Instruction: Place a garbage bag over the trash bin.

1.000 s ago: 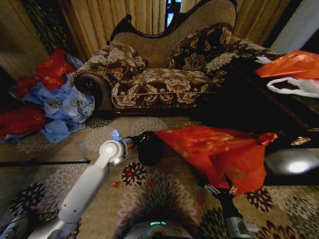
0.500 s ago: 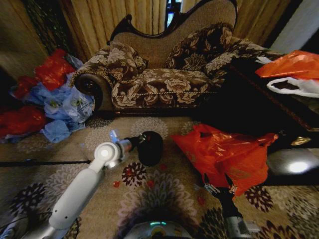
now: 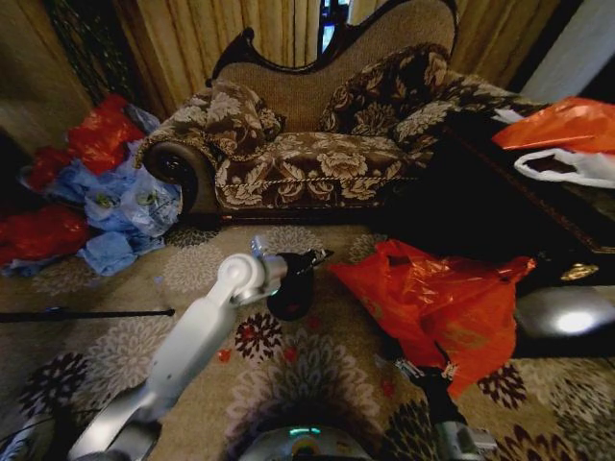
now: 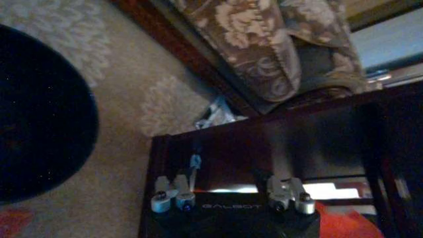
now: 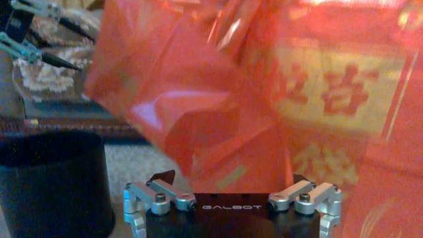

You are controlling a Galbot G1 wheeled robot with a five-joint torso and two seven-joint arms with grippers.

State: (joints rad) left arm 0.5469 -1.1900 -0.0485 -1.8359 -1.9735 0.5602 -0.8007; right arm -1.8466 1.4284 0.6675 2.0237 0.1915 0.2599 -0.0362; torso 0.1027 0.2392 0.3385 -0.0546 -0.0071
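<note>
The trash bin (image 3: pixel 288 300), small and black, stands on the patterned carpet in front of the sofa; it is also the dark round shape (image 4: pixel 39 114) in the left wrist view and the black cylinder (image 5: pixel 56 183) in the right wrist view. My left gripper (image 3: pixel 309 257) hovers open just above the bin's rim, covering part of it, and its open fingers (image 5: pixel 66 62) appear far off in the right wrist view. The garbage bag (image 3: pixel 437 298), glossy red-orange, bunches up to the right of the bin, apart from it. My right gripper (image 3: pixel 423 370) is open at the bag's lower edge (image 5: pixel 225 148).
A floral sofa (image 3: pixel 317 154) stands behind the bin. Blue and red bags (image 3: pixel 106 202) pile up at the left. A dark table (image 3: pixel 567 240) at the right carries an orange bag (image 3: pixel 562 123) and a white bag (image 3: pixel 572 168). A black rod (image 3: pixel 86 313) lies on the carpet.
The bag's left end, stretched over to the bin a second ago, has sprung back to the right. My left arm has swung right and now hangs over the bin.
</note>
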